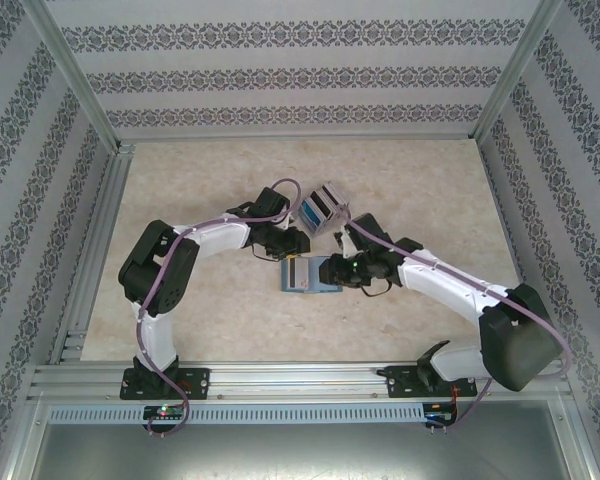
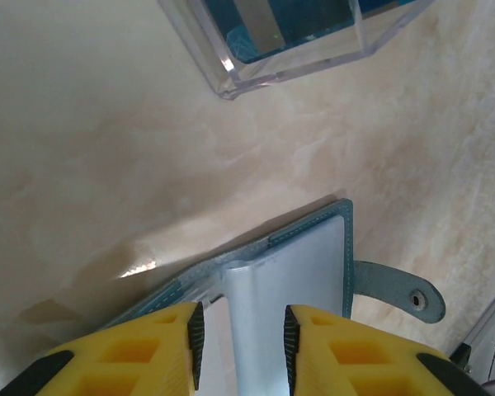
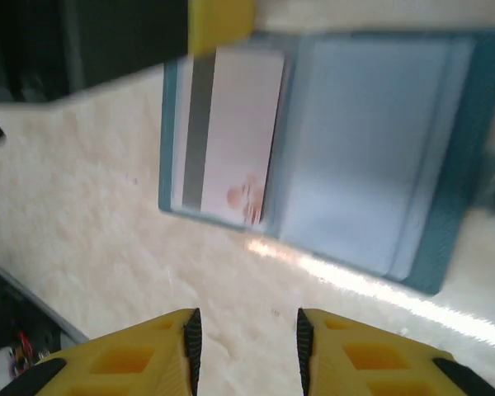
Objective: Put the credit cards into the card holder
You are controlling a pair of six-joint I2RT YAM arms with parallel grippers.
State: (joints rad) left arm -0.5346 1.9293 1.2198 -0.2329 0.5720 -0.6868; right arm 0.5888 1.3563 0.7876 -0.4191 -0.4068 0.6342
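Hovering low over the beige marbled table, the right gripper is seen with its yellow fingers parted and nothing between them; just beyond, an open, stitched teal card holder is laid flat, with a whitish plastic credit card with a grey stripe resting on one half; the left gripper is set part-open over the edge of that card, though a grip cannot be told; farther off, a clear acrylic box is placed, with further cards inside.

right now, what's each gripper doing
left gripper: part open over a whitish card, grip cannot be told
right gripper: open, holding nothing
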